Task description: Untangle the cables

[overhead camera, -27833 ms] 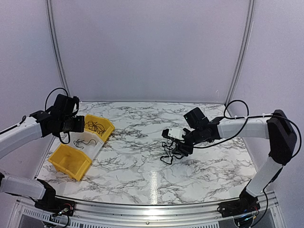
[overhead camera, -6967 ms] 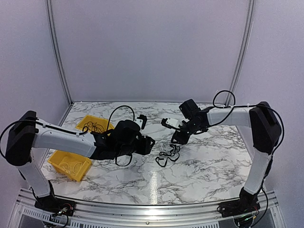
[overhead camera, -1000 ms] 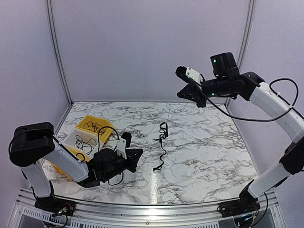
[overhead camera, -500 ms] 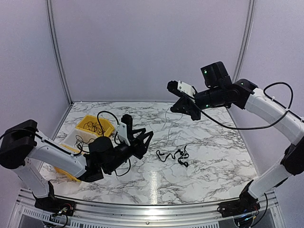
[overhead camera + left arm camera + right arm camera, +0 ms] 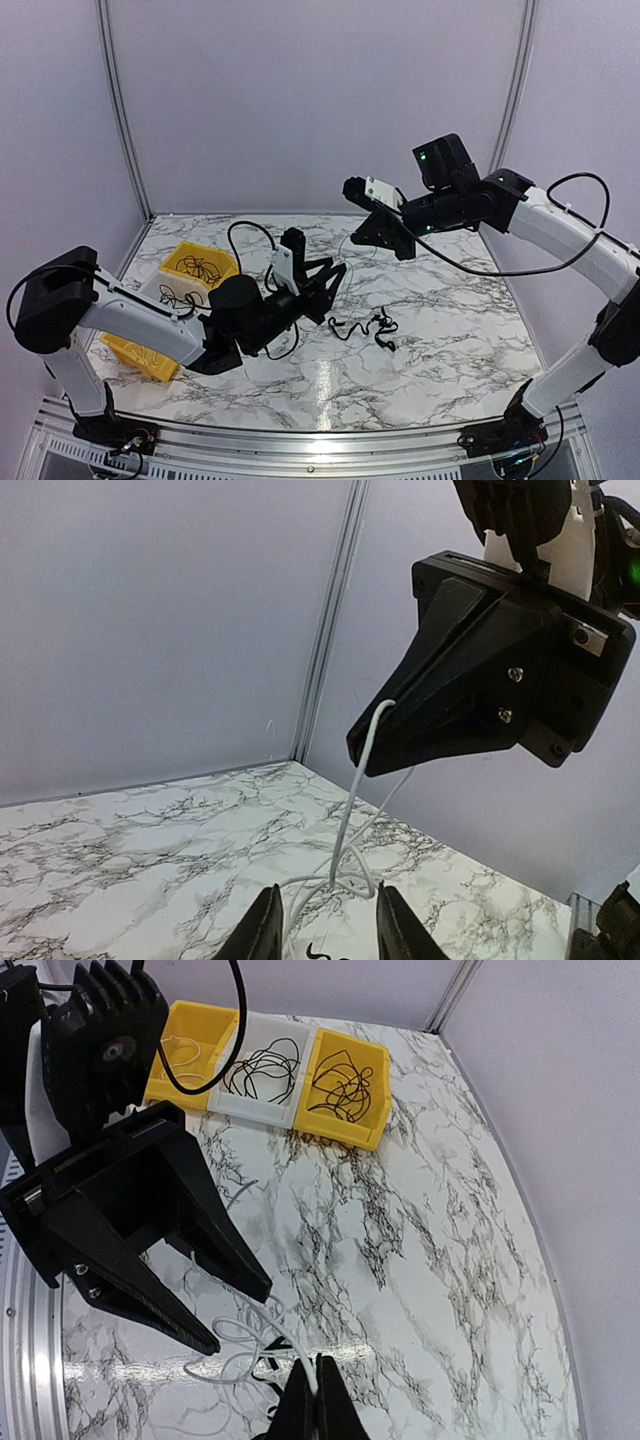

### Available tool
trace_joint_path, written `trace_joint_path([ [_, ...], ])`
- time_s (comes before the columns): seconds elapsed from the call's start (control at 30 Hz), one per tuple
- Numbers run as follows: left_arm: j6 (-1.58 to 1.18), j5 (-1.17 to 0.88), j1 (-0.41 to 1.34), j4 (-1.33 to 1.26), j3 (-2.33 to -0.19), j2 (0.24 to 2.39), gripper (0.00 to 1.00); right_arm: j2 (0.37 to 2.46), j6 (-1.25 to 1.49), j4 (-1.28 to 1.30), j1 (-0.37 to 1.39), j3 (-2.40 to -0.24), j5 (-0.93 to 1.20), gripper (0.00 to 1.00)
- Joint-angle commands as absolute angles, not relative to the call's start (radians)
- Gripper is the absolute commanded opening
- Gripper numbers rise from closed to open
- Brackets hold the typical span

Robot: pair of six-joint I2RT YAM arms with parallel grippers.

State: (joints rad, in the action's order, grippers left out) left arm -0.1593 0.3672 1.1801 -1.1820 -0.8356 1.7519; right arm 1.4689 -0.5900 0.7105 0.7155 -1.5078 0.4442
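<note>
Pale lilac walls (image 5: 300, 100) enclosed a marble-patterned counter (image 5: 450, 345). A row of bins (image 5: 228, 276) stood at its left edge, two yellow with a white one between them. We took that row as our landmark. In the white bin and in the yellow bin at the far end of the row we saw coiled black cables (image 5: 262, 1065), each coil loose in its own bin.

Well to the right of the row, on the bare counter, lay the black cable clump (image 5: 372, 324), a small knotted tangle stretched out sideways. Between the row and the clump, the left fingers (image 5: 262, 932) pointed away from the bins. They were spread apart with nothing between them, and they hovered well above the near end of the clump.

Farther from the row than the clump, and raised high above the counter, the right fingers (image 5: 470, 680) were pressed together, and their tip pinched a thin white cable (image 5: 349, 820). That cable hung down from the tip and ended in a few slack loops in the air. The loops hung above the black clump. In the left wrist view the loops showed just beyond the gap between the spread fingers. We could not tell whether the white cable was knotted into the black clump or merely hung over it.
</note>
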Motion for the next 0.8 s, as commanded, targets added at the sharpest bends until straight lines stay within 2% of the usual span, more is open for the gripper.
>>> trace_joint_path([
  [0.0, -0.143, 0.372, 1.182, -1.189, -0.887, 1.784, 0.34, 1.476, -0.57, 0.689, 0.731, -1.505, 0.461, 0.0],
  [0.27, -0.2, 0.461, 1.167, -1.172, -0.964, 1.877, 0.44, 1.48, -0.56, 0.688, 0.735, -1.51, 0.471, 0.0],
  [0.5, -0.199, 0.629, 1.217, -1.231, -0.856, 1.805, 0.53, 1.479, -0.545, 0.667, 0.735, -1.507, 0.416, 0.0],
  [0.67, -0.133, 0.672, 1.274, -1.275, -0.772, 1.746, 0.54, 1.49, -0.539, 0.656, 0.735, -1.503, 0.399, 0.0],
  [0.77, -0.117, 0.609, 1.279, -1.272, -0.775, 1.759, 0.5, 1.495, -0.535, 0.653, 0.736, -1.506, 0.399, 0.0],
])
